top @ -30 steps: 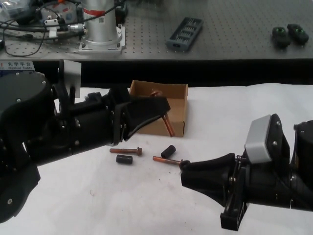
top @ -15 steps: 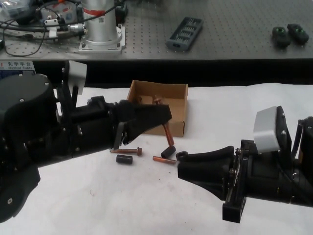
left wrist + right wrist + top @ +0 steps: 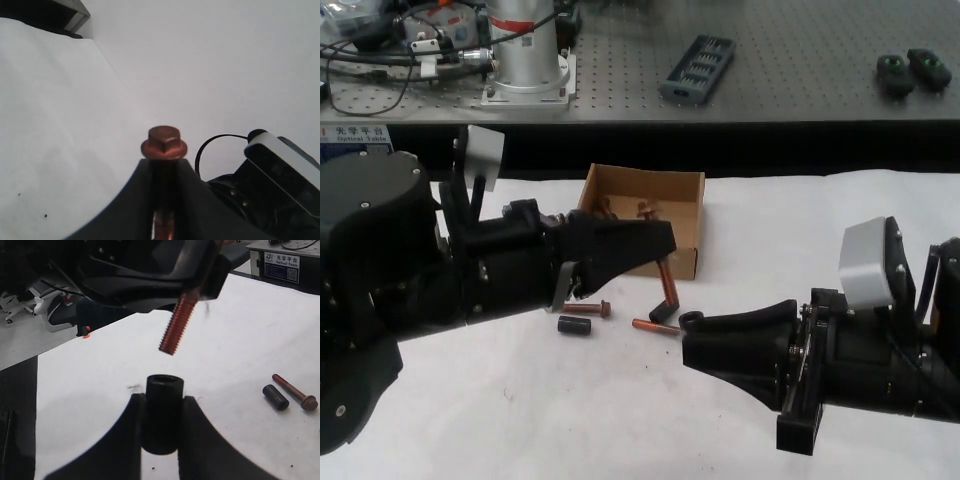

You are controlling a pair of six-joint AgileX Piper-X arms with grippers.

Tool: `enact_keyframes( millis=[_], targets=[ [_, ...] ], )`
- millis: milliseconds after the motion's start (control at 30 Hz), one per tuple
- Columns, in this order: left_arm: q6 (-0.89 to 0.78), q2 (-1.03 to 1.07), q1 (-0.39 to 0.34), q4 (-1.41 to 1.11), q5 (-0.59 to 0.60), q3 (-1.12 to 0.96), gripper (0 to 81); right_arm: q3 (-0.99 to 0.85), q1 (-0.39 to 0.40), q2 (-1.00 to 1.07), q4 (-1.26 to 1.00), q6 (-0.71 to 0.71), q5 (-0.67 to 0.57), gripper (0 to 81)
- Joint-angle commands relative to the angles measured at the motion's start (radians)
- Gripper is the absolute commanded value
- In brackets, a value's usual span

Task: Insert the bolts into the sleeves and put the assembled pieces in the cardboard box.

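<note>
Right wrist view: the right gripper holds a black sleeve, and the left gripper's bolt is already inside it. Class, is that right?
No. The right wrist view shows the bolt hanging above the sleeve, apart from it, not inside. The rest holds.

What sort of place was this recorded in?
Probably a lab: a perforated optical table with a metal post and cables stands behind a white-covered bench holding a bolt and a cardboard box.

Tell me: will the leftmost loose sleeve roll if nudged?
Probably: the sleeve lies on its side, a smooth cylinder, so it should roll. It looks rigid. The bolt beside it may block it one way.
</note>
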Motion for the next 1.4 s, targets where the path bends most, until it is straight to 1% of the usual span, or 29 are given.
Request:
enact_keyframes(
  millis=[0, 133, 333, 433, 800, 900, 1367],
  targets=[
    [0.022, -0.004, -0.001, -0.094, 0.009, -0.012, 0.6, -0.002, -0.008, 0.021, -0.03, 0.027, 0.009, 4.6],
    [0.03, -0.004, -0.001, -0.109, 0.007, -0.012, 0.6, -0.002, -0.008, 0.048, -0.056, 0.037, -0.007, 4.6],
    [0.076, -0.004, -0.001, -0.109, 0.003, -0.012, 0.6, -0.002, -0.008, 0.089, -0.232, 0.149, -0.01, 4.6],
    [0.078, -0.004, -0.001, -0.109, 0.003, -0.012, 0.6, -0.002, -0.008, 0.105, -0.255, 0.179, -0.01, 4.6],
    [0.125, -0.004, -0.001, -0.096, 0.001, -0.01, 0.6, -0.002, -0.008, 0.109, -0.273, 0.183, -0.035, 4.6],
    [0.138, -0.004, -0.001, -0.072, 0.004, -0.008, 0.6, -0.002, -0.008, 0.109, -0.318, 0.215, -0.035, 4.7],
    [0.138, -0.004, -0.001, -0.055, 0.016, -0.006, 0.6, -0.002, -0.008, 0.109, -0.335, 0.226, -0.035, 5.1]
  ],
)
